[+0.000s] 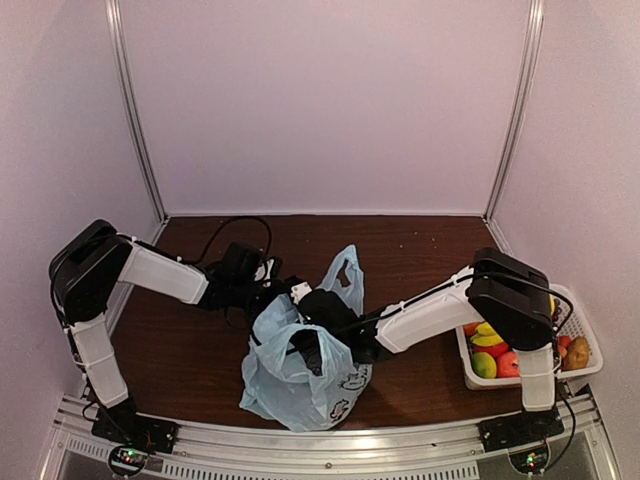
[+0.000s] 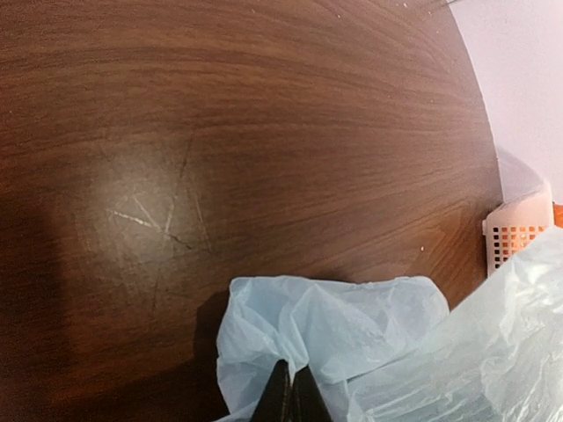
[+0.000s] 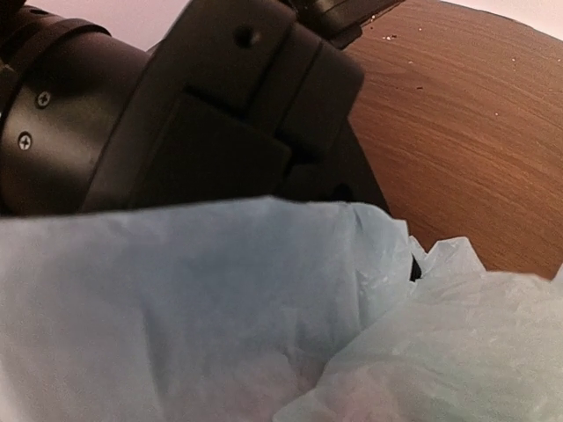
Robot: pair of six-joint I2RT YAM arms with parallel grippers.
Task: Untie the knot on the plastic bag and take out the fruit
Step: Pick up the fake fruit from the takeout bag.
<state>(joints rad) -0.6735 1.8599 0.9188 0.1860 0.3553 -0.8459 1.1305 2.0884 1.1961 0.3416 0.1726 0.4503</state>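
Blue bag (image 1: 300, 390) on the counter (image 1: 190, 345), both my jaws at it.
Left jaws clenched at its rim; right jaws buried in plastic, state can't tell.

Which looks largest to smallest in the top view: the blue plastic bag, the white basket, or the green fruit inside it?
1. plastic bag, clearly largest.
2. white basket, though partly hidden.
3. green fruit, smallest.

right gripper (image 1: 308, 352) tips — buried in plastic bag (image 1: 300, 395) | left gripper (image 2: 290, 396) — cut off at frame bottom | basket (image 2: 515, 233): partly off-frame
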